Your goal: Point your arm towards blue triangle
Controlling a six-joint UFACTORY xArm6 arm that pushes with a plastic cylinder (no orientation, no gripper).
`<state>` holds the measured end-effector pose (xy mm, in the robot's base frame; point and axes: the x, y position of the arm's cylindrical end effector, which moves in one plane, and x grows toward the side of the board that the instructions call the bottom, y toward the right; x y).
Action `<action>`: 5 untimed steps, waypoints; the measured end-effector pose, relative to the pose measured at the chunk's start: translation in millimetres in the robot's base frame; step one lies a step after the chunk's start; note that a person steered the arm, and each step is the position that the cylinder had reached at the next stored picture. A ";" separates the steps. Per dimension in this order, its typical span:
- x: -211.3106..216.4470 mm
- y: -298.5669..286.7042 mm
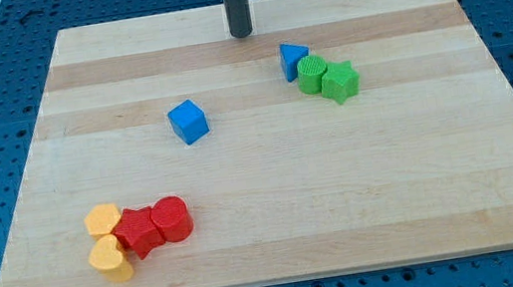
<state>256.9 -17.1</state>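
The blue triangle (293,59) lies on the wooden board in the upper middle-right of the view, touching a green block (312,73) at its lower right. My tip (240,34) is the lower end of the dark rod, near the board's top edge. It stands to the upper left of the blue triangle, a short gap apart, touching no block.
A second green block (340,81) sits against the first. A blue cube (188,121) lies left of centre. At the lower left cluster two yellow blocks (103,221) (110,258) and two red blocks (137,231) (173,219). The board (271,172) rests on a blue perforated table.
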 end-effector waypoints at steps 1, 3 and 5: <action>0.0 0.3; 28.4 41.2; 51.1 67.0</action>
